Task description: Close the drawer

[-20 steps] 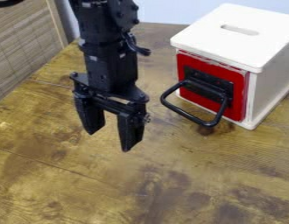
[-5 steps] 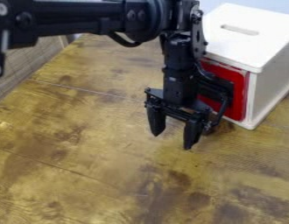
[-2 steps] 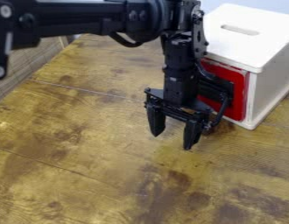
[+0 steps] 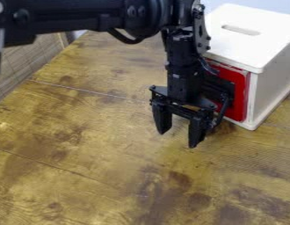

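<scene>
The gripper [image 4: 182, 125] is seen low over the wooden table [image 4: 77, 158], fingers pointing down and spread apart, with nothing held between them. The drawer [image 4: 233, 90] lies just to the right of it, at the far right of the scene: a red front set in the white cabinet [image 4: 247, 44], with the black loop handle [image 4: 217, 107] largely hidden behind the arm. The front appears to stand slightly proud of the cabinet face, so closing is judged unfinished, though the gap cannot be made out clearly.

Several faults may be expected from here. If the push is made against the handle rather than the flat front, the fingers may slide off or snag in the loop. If pressure falls off-centre, the drawer could bind, and the light cabinet might be shoved across the table instead of the drawer being seated
</scene>
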Available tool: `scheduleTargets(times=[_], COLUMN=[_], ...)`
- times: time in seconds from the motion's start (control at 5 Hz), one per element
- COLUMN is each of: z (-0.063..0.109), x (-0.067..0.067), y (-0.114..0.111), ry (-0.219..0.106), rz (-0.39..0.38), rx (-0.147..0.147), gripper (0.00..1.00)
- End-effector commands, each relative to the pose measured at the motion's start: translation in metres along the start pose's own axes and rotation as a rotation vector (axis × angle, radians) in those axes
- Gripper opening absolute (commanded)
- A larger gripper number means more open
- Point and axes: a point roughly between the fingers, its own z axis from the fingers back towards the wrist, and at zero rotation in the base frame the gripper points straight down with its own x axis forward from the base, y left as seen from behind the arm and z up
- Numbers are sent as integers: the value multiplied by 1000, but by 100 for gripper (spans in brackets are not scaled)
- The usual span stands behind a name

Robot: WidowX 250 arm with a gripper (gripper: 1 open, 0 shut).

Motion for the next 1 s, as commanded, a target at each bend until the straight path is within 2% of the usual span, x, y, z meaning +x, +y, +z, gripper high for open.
scheduleTargets(times=[0.0, 0.4, 0.8], z=[56, 66, 93], x=[28, 21, 14], y=[-4, 6, 31], ry=[-263, -268, -274], rz=[41, 109, 180], rx=[1, 14, 19], gripper=[100, 100, 100])
